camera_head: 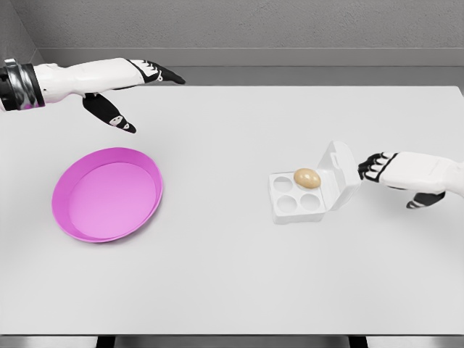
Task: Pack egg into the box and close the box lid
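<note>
The egg (307,177) is already sitting in the box (299,197) a little right of the table's (239,283) middle; the right hand (384,168), fingers curled and holding nothing, is reaching behind the open lid (341,174), which is left to close.

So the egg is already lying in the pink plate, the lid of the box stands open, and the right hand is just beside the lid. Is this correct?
Not quite. The egg sits in a back compartment of the white box, not in the pink plate. The head view shows this. The rest holds: the lid stands open, and the right hand is just beside it.
</note>
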Motion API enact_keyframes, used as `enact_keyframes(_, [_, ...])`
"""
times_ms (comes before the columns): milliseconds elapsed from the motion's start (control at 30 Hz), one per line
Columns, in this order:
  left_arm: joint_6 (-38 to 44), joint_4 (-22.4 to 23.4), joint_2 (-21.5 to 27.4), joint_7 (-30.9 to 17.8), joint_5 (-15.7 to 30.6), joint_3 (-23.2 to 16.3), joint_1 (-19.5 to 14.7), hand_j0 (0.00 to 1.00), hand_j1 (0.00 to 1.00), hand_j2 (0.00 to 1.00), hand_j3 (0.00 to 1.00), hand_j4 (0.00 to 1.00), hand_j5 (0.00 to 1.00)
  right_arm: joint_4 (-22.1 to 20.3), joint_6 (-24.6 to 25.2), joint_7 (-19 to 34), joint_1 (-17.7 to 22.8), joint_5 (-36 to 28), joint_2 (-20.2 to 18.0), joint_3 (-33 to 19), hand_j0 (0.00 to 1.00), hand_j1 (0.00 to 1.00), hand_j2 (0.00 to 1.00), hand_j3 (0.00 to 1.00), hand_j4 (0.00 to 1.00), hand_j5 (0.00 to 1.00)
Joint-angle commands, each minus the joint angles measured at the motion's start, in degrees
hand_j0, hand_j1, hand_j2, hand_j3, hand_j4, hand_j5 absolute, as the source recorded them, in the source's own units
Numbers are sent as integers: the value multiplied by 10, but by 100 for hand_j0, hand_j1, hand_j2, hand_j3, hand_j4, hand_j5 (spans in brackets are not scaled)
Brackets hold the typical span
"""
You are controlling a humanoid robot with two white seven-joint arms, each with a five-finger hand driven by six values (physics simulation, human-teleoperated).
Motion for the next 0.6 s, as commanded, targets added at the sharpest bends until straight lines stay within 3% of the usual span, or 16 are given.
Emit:
enact_keyframes(0, [1, 0, 0, 0, 4, 1, 0, 100, 100, 100, 100, 100, 100, -16, 1, 0, 0, -2, -1, -1, 100, 100, 100, 100, 100, 100])
enact_keyframes(400, [1, 0, -2, 0, 4, 0, 2, 100, 100, 100, 100, 100, 100, -94, 1, 0, 1, -6, -7, -8, 100, 100, 100, 100, 100, 100])
enact_keyframes(567, [1, 0, -1, 0, 4, 0, 2, 100, 100, 100, 100, 100, 100, -100, 1, 0, 0, -7, -1, -9, 100, 100, 100, 100, 100, 100])
